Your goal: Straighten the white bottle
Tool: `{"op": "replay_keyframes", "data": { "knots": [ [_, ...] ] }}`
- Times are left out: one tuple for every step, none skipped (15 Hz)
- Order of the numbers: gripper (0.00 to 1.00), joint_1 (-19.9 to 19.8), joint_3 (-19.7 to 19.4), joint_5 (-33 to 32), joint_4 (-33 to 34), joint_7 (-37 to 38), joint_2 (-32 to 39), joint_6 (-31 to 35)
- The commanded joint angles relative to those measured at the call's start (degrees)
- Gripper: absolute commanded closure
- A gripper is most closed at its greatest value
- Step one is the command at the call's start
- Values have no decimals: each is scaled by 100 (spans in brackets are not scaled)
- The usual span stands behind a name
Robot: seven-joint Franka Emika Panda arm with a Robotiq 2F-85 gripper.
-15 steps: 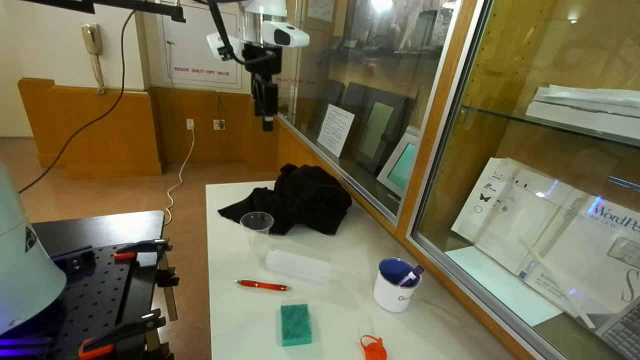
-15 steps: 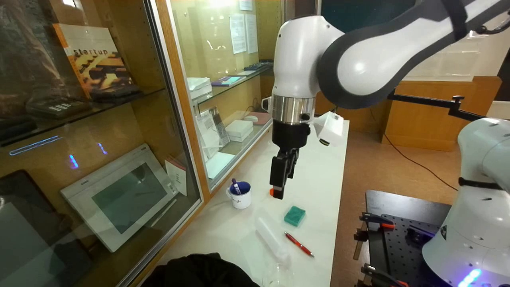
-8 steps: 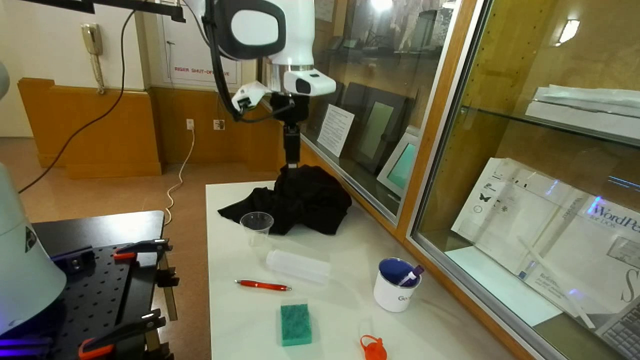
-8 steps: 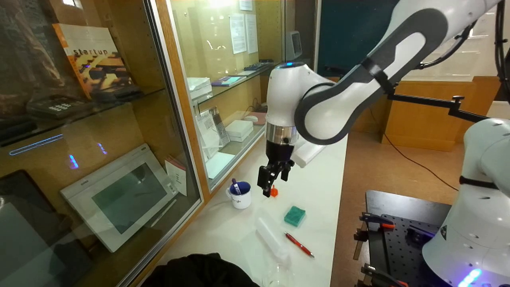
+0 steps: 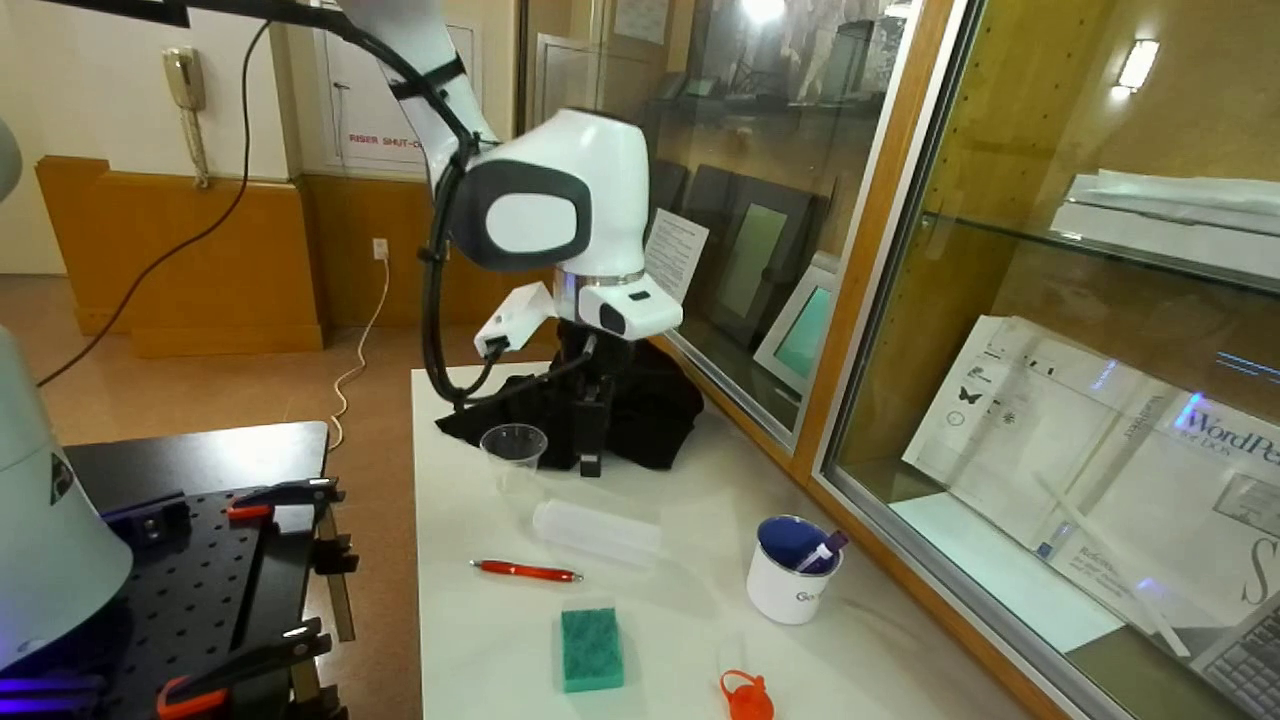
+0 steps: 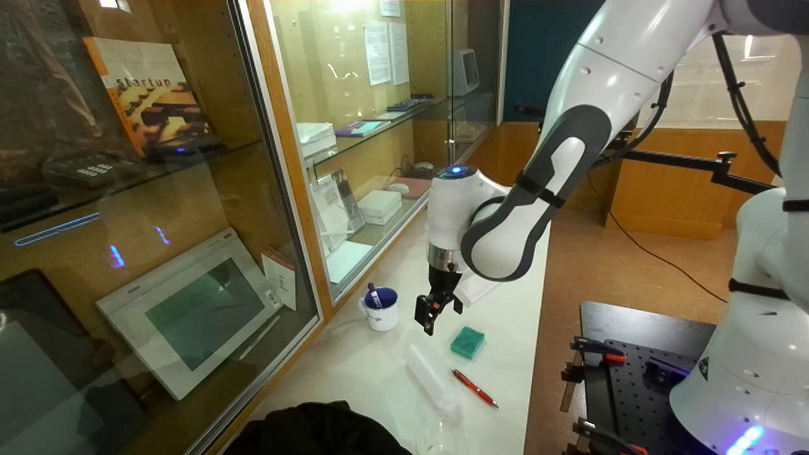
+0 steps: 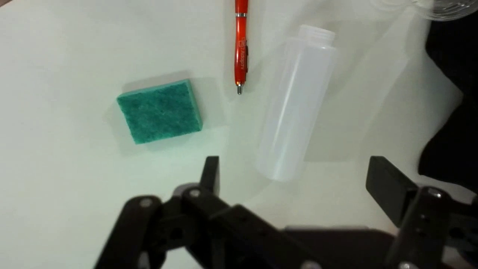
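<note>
White bottle [image 7: 297, 108] lay on its side on the counter [image 7: 56, 168], neck toward the clear cup [image 5: 514, 447], base toward the white mug [image 6: 382, 316]. Red pen [image 7: 241, 48] beside the bottle along one flank; green sponge [image 7: 160, 112] on that same side, farther off; black cloth [image 5: 652, 420] on the opposite side. Gripper [image 7: 295, 170] hung over or close by the bottle (could not tell which), apart from it, fingers spread wide, nothing held. Took the task as standing the bottle up; not yet started on, as judged.

Risks, all judgement:
- Roll. Wall looked round and smooth; one finger landing ahead of its partner would likely send the bottle toward the pen or the cloth.
- Skewed pinch. In the wrist view the bottle leaned off square to the fingers; closing without turning first could swing its neck into the clear cup.
- Hold too low. Pitching the bottle up from its base end would press the gripper toward the counter, perhaps before the base sat flat. Nearer the neck seemed safer.
- Topple. Long body, narrow base, probably light; letting go while tilted could send it over.
- Faint edges. Pale see-through plastic against a pale counter made depth easy to misjudge.
</note>
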Motion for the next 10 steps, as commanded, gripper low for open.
{"op": "replay_keyframes", "data": {
  "knots": [
    [0,291,-249,136,0,269,681,667],
    [0,323,-219,311,13,180,766,603],
    [0,393,-245,314,-34,53,643,322],
    [0,379,-321,321,-1,-20,711,463],
    [0,428,-320,345,0,-19,779,462],
    [0,465,-319,360,0,-15,795,459],
    [0,484,-317,367,2,-12,791,458],
    [0,591,-429,293,78,191,852,417],
    [0,664,-452,334,161,323,959,381],
    [0,727,-492,373,193,389,1035,430]
  ]
}}
